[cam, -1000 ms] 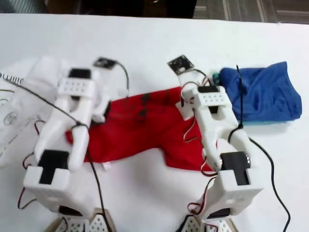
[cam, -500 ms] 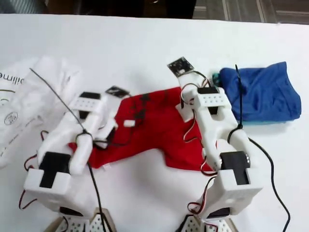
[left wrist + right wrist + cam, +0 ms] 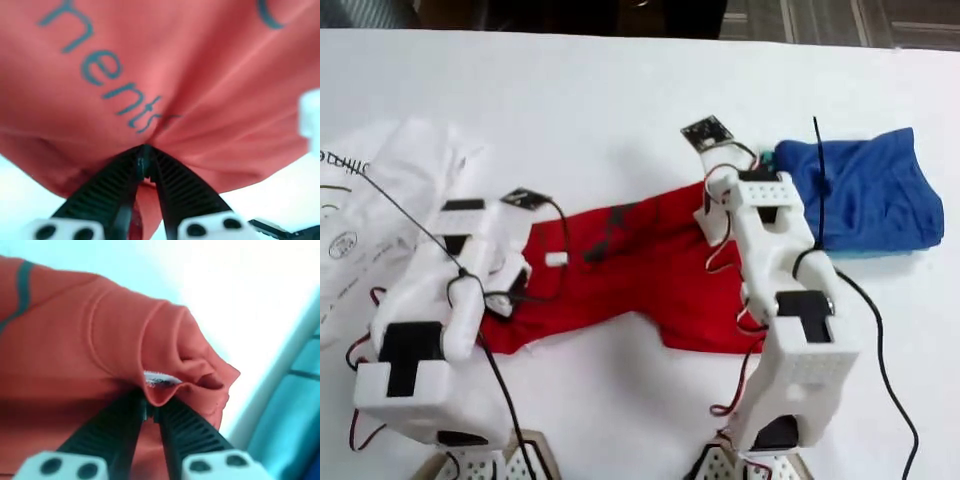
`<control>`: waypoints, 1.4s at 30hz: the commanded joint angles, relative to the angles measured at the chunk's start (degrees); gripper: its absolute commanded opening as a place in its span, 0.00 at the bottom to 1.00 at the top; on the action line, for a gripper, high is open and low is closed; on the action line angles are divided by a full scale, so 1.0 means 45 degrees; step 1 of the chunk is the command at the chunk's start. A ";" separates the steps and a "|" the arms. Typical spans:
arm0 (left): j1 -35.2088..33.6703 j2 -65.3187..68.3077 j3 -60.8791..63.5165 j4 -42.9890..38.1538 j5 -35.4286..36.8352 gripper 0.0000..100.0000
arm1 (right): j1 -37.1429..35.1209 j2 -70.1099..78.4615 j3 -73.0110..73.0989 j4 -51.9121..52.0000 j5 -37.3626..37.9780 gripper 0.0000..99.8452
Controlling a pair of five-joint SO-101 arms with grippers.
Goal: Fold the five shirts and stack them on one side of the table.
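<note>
A red shirt [image 3: 620, 265] lies stretched between my two arms in the middle of the table. My left gripper [image 3: 145, 162] is shut on the red shirt [image 3: 160, 75], pinching a fold near its dark lettering; in the high view the left gripper [image 3: 515, 285] holds the shirt's left end. My right gripper [image 3: 149, 409] is shut on a bunched hem of the red shirt [image 3: 75, 340]; the high view shows the right gripper [image 3: 712, 200] at the shirt's upper right corner. A folded blue shirt [image 3: 865, 190] rests on a teal one at the right side.
A pile of white shirts [image 3: 380, 210] lies crumpled at the left edge. The teal fabric [image 3: 292, 405] sits close beside my right gripper. Bare white table [image 3: 620, 90] stretches across the far side. Cables trail over both arms.
The left gripper has pulled the shirt's left end toward the near left. The right gripper shifted slightly right and away. The red shirt is now stretched longer and flatter.
</note>
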 commanded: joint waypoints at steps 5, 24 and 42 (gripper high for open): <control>-0.0313 -0.1426 -0.2198 0.1778 -0.0020 0.03 | 0.0967 0.1026 -0.2344 0.0107 0.0000 0.02; 0.0840 -0.3399 0.2198 -0.1172 -0.0098 0.03 | 0.0811 -0.1377 -0.2735 0.1983 -0.0078 0.02; 0.1328 -0.1700 -0.1846 -0.1856 0.1836 0.03 | -0.1260 -0.7121 0.7053 -0.1182 0.0020 0.02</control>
